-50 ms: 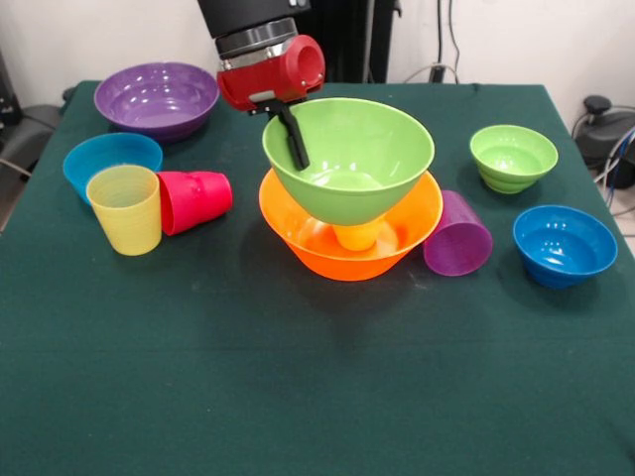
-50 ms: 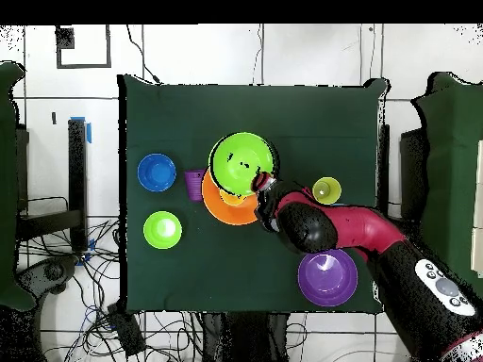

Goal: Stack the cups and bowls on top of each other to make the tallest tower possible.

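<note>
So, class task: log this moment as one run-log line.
gripper: shut on green bowl rim | tower: orange bowl, yellow-orange cup, green bowl not yet on

A dark green cloth (image 1: 298, 397) covers the table from its near edge to its far edge. At the far right, just off the cloth, sits a grey and black device (image 1: 600, 124) with a round black knob on top. Beside the table's far left edge, part of a dark chair (image 1: 25, 134) shows. A pale wall (image 1: 99, 40) stands behind the table, with thin cables (image 1: 446, 40) hanging down it at the far right. From above, tangled cables (image 2: 85, 273) lie on the white tiled floor (image 2: 311, 57) beside the table
</note>
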Controlling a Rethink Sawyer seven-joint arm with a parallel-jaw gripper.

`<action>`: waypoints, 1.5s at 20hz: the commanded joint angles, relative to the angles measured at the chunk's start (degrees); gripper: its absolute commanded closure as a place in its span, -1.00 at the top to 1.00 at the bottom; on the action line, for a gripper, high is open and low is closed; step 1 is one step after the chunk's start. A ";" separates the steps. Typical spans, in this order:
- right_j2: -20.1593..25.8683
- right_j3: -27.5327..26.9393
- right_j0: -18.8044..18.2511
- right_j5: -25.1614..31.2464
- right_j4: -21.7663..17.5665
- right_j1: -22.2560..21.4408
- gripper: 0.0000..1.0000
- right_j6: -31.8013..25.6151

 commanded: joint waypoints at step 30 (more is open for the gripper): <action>-3.82 7.10 2.63 -5.74 -4.05 -0.20 -1.00 0.15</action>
